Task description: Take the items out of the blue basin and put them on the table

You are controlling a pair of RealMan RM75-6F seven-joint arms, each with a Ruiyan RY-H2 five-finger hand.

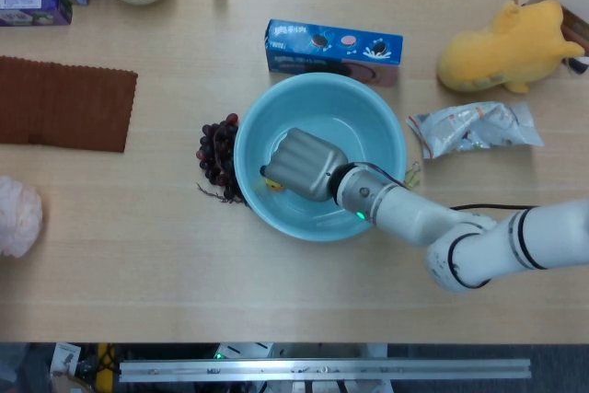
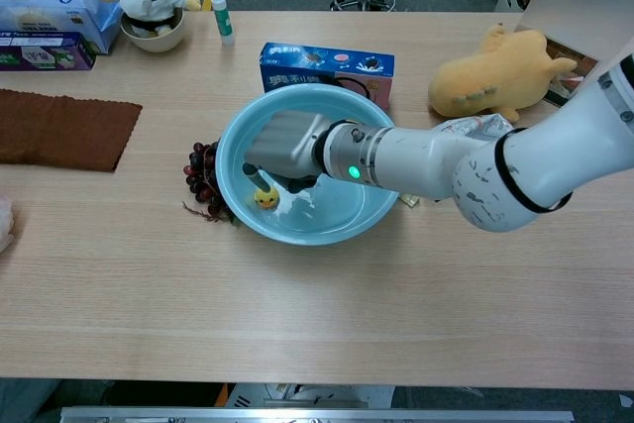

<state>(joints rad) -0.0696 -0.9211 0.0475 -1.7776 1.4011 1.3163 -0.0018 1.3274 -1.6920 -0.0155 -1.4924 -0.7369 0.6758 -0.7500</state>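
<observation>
Robot hand (image 1: 299,165) over yellow toy (image 1: 272,185) in blue basin (image 1: 377,131)
</observation>
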